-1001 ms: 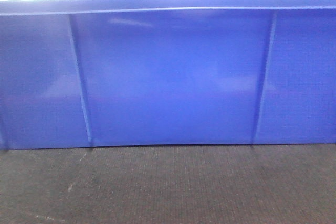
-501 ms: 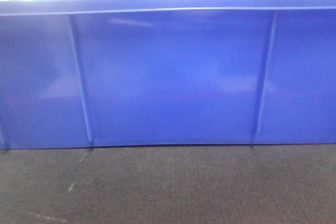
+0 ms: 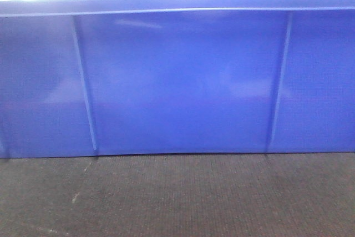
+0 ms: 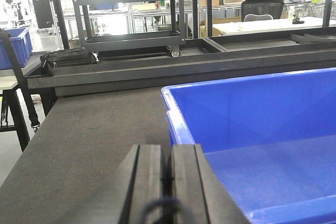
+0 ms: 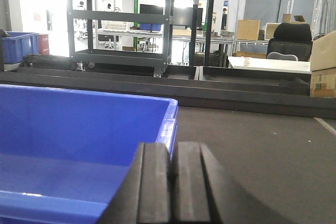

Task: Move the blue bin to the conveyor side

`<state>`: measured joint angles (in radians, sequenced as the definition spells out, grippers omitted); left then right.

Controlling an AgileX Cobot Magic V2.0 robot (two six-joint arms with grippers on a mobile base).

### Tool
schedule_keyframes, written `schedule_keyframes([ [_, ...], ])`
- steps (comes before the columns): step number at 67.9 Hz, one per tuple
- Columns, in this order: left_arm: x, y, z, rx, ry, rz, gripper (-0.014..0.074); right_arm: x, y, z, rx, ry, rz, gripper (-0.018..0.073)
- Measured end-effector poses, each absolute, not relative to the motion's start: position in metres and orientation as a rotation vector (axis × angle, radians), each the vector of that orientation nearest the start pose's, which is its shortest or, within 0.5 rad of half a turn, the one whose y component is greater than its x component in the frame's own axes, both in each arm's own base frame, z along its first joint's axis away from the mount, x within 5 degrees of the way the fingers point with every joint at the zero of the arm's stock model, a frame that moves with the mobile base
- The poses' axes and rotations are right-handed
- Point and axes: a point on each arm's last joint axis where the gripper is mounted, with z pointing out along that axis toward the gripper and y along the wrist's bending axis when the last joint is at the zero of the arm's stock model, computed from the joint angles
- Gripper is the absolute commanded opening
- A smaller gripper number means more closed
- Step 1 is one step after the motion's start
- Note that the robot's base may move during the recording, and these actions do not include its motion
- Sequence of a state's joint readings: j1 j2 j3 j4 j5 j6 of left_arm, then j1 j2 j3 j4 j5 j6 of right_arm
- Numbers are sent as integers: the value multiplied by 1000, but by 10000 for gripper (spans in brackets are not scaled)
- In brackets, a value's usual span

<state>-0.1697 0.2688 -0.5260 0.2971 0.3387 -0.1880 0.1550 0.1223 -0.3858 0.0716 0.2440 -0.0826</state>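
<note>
Presently, item by item, each placed relative to the blue bin.

Left gripper: jaws pressed together with only a thin seam between them, holding nothing; poised above the bin's left end wall, at its near corner.

Right gripper: jaws likewise closed flat against each other, empty; poised above the bin's right end wall, at its near corner.

Blue bin: large open tote, interior bare as far as can be seen. Rests flat on the conveyor, its long wall filling the front view, with dark belt visible beyond both ends in the wrist views.

Handling, by judgement: empty, so probably light for its bulk. Walls glossy and smooth, likely slippery under flat pads; the thin vertical ribs lend some stiffness, though a long wall may flex if squeezed mid-span. Not fragile.

Where to take hold, by judgement: the thick rolled rim at the two short ends, one gripper per end, near the corners where the shell is stiffest. Alternatively, closed jaws pushed against an end wall could slide it over the woven belt.

Background racks: beyond the bin's far side, well apart.
</note>
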Motion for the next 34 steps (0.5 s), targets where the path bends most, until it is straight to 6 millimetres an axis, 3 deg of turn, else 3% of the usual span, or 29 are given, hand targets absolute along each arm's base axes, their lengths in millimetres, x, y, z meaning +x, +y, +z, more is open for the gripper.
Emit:
schedule_keyframes([
  [23,58,-1,342,127,1546,15,-8,42,8,312,-137,1457,128,-69],
  [34,48,1,339,61,1537,-4,-8,42,8,312,-137,1457,128,-69],
])
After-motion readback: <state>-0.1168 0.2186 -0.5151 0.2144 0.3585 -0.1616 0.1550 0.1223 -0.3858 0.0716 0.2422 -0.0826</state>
